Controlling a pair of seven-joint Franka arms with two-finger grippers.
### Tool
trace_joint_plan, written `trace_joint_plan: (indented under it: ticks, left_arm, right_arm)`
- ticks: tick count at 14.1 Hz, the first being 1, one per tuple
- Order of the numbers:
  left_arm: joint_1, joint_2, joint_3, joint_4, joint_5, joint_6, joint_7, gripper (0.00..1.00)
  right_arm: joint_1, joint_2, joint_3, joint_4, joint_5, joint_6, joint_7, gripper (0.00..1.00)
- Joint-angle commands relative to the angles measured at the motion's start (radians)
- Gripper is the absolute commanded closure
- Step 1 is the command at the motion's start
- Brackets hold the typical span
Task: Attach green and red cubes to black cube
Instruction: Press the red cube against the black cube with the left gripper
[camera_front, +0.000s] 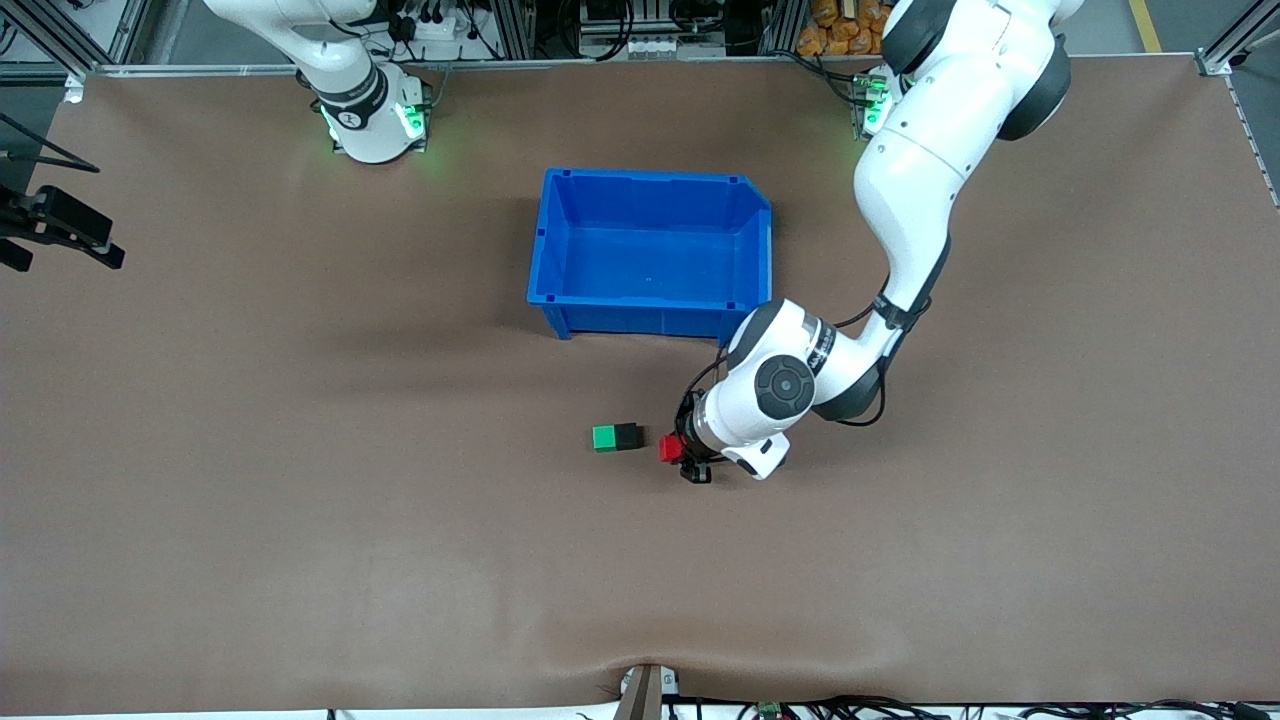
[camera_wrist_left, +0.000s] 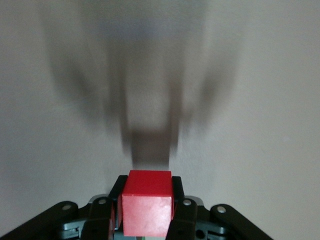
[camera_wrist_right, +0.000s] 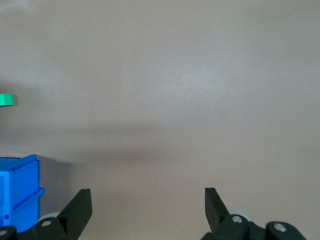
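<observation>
- Currently the left gripper (camera_front: 683, 455) is clamped on the red cube (camera_front: 670, 448), just beside the black cube (camera_front: 629, 436) toward the left arm's end of the table, not touching it.
- Risk, as I judge it: a tilted red face would nudge the black cube and split it from the green cube (camera_front: 604, 438) touching it.
- Right gripper (camera_wrist_right: 148, 210) waits, jaws wide, holding nothing.
- Count: one red, one green, one black cube; one blue bin (camera_front: 650, 180); two arms.

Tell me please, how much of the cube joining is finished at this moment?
Done: the green cube sits joined to the black cube on the table. In hand: the left gripper has its jaws shut on the red cube, apart from the black cube, toward the left arm's end. Left: pressing red onto black. The right gripper waits with jaws open.
</observation>
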Motion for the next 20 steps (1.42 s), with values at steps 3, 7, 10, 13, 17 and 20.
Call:
trace_joint_plan:
  ticks: [3,7,10,13,17,20]
  left_arm:
    - [-0.041,0.036,0.017,0.031,-0.023,0.007,-0.057,1.00]
    - [-0.086,0.047,0.019,0.036,-0.023,0.032,-0.095,1.00]
    - [-0.103,0.055,0.019,0.034,-0.022,0.073,-0.106,1.00]
    - [-0.104,0.056,0.023,0.031,-0.011,0.073,-0.098,1.00]
    - [-0.104,0.035,0.022,0.031,0.003,0.064,-0.049,0.00]
    - [-0.096,-0.048,0.022,0.031,0.053,-0.008,-0.034,0.00]
  right_arm:
    - [0.004,0.010,0.000,0.023,-0.016,-0.017,-0.001,0.00]
    - [0.001,0.010,0.000,0.022,-0.017,-0.017,-0.001,0.00]
    - [0.001,0.010,0.000,0.022,-0.016,-0.017,-0.001,0.00]
    - [0.001,0.010,0.000,0.022,-0.016,-0.017,-0.001,0.00]
    - [-0.001,0.010,0.000,0.022,-0.017,-0.017,-0.001,0.00]
    - [-0.001,0.010,0.000,0.022,-0.017,-0.017,-0.001,0.00]
